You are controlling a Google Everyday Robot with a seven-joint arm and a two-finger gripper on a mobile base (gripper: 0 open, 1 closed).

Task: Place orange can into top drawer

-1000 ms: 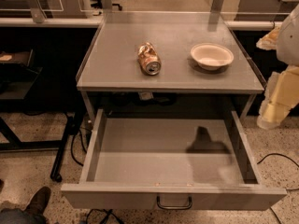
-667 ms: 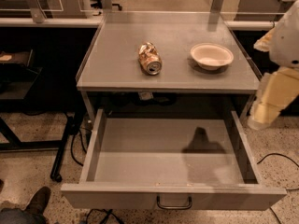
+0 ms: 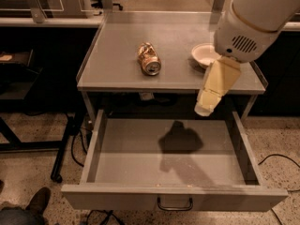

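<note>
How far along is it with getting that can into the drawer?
Done: the top drawer stands pulled open, with nothing visible inside. In hand: the gripper hangs above the tabletop's front right part, well apart from the can. Left: the orange can lies on its side on the tabletop, left of the white bowl. It has yet to be grasped, carried down and released in the drawer.
</note>
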